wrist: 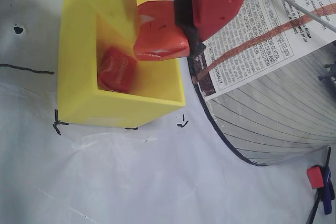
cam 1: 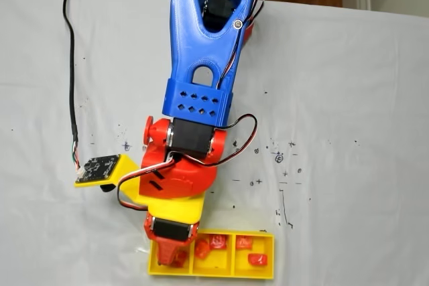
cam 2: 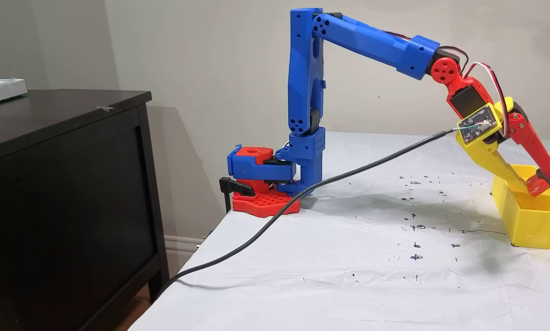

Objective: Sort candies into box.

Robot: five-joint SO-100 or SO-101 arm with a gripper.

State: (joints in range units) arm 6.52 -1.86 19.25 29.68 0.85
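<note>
In the wrist view I see a red candy point(wrist: 117, 68) lying inside the yellow box point(wrist: 79, 66); right of it, my end effector point(wrist: 160, 38) pinches an orange candy point(wrist: 161, 38) above that compartment.

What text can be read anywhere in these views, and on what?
"TERNALLY": partial word on the printed paper sheet in the wrist view; its other lines are too small.
Red wrapped candy in the yellow plastic tray: white print, blurred.
White table cover: pen marks, no words.
</note>
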